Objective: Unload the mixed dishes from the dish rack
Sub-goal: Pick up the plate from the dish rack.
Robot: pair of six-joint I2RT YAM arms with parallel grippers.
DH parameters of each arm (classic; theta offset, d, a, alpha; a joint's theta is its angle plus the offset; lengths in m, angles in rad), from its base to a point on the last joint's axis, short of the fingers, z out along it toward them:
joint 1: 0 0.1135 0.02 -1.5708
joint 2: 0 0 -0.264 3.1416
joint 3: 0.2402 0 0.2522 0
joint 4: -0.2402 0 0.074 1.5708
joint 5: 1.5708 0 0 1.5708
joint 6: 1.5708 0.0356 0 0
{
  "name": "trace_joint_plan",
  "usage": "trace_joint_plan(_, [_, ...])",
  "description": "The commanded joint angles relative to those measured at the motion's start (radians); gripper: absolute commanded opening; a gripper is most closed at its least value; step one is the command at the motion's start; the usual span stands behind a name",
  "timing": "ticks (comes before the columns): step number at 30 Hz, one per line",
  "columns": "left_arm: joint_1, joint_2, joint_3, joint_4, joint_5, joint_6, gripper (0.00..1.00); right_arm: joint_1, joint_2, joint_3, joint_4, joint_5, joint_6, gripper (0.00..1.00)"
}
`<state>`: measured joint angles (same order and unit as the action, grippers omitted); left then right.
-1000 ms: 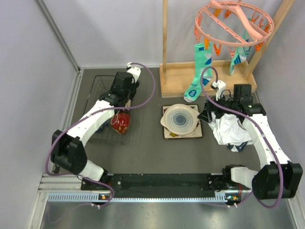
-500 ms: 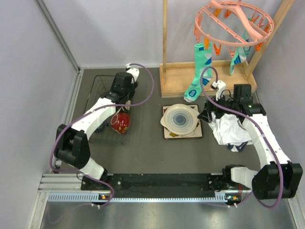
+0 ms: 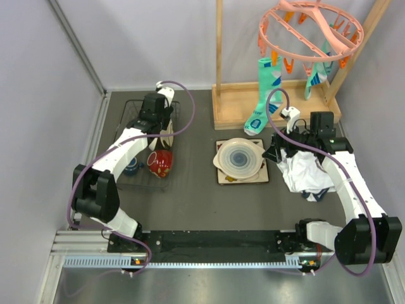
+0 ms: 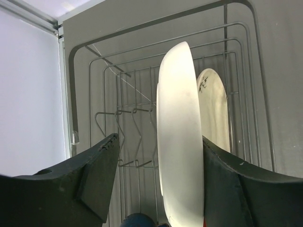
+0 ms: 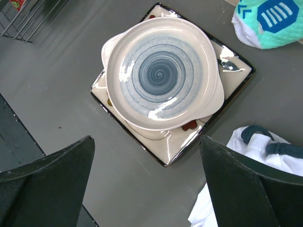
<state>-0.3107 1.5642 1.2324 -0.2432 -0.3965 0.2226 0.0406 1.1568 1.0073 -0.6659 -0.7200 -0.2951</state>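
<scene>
The black wire dish rack (image 3: 124, 114) (image 4: 70, 94) stands at the left of the table. Two large cream dishes stand upright on edge in it. My left gripper (image 3: 154, 128) (image 4: 158, 142) is open and straddles the nearer cream dish (image 4: 179, 142): the right finger lies against it, the left finger stands apart. The second dish (image 4: 213, 109) is just behind. A red patterned mug (image 3: 160, 162) and a dark blue mug (image 3: 131, 166) (image 4: 137, 220) sit at the rack's near end. My right gripper (image 3: 273, 152) (image 5: 147, 142) hangs open and empty beside the blue-ringed plate (image 3: 239, 157) (image 5: 163, 73), which rests on the square floral plate (image 3: 221, 177) (image 5: 227, 64).
A crumpled white cloth (image 3: 307, 174) (image 5: 246, 156) lies under the right arm. Behind the plates stands a wooden frame (image 3: 278, 107) with a pink peg hanger (image 3: 310, 28) and a hanging teal sock (image 3: 259, 95) (image 5: 265, 21). The wall and a metal rail run along the rack's left side.
My left arm has swung left and farther back over the rack, bringing its fingers around the upright cream dish. The right arm and the stacked plates have not moved.
</scene>
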Motion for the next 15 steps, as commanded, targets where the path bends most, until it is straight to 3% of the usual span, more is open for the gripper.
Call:
trace_joint_plan(1, [0.016, -0.007, 0.006, 0.047, 0.010, -0.020, 0.66, -0.011, -0.012, -0.007, 0.025, -0.024, -0.021, 0.91])
trace_joint_plan(15, [0.062, 0.003, -0.011, 0.061, 0.042, -0.039, 0.57, -0.011, -0.006, -0.009, 0.017, -0.027, -0.024, 0.92])
